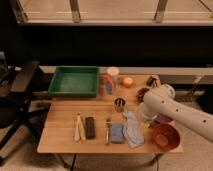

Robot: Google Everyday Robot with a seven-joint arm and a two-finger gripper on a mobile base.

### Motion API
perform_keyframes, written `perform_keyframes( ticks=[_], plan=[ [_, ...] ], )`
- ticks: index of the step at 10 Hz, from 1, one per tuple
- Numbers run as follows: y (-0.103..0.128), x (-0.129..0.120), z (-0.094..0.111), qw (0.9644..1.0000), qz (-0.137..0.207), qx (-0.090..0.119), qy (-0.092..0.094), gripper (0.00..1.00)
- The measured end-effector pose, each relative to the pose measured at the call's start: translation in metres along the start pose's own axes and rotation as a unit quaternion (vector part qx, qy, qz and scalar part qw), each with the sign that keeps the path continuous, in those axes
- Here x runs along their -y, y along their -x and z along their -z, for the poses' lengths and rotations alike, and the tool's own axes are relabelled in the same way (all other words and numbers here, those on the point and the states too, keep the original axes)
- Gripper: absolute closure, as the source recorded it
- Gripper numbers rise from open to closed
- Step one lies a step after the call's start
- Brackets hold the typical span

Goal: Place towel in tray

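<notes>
The table (65,117) is seen from the front, with a dark chair (17,97) at its left side.

The tray (74,81), green and rectangular, is placed at the rear left of the table. Nothing is seen inside it.

The towel (133,131), grey-blue and crumpled, is laid flat on the table near the front edge, right of centre. It is well apart from the tray. A blue sponge (116,133) is located just beside the towel on its left, followed by a fork (107,131), a black bar (90,127) and a pale yellow item (78,128) further left.

A small can (119,104) is positioned behind the towel. A white cup (113,74) and an orange (128,81) are found at the rear, right of the tray. A red bowl (165,136) is set at the front right corner.

The white arm (177,112) is extended in from the right, over the bowl. The gripper (142,113) is located at the arm's left end, just above the towel's upper right edge. Whether it is spread or closed cannot be told, but it is not in contact with the towel.
</notes>
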Motion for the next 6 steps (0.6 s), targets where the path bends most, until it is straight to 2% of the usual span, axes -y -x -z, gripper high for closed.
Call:
perform_keyframes(
  ticks=[3, 6],
  plan=[
    [-0.001, -0.018, -0.033, 0.9991, -0.016, 0.003, 0.039, 0.35],
    [-0.002, -0.026, -0.054, 0.9973, -0.044, 0.025, 0.053, 0.35]
  ],
)
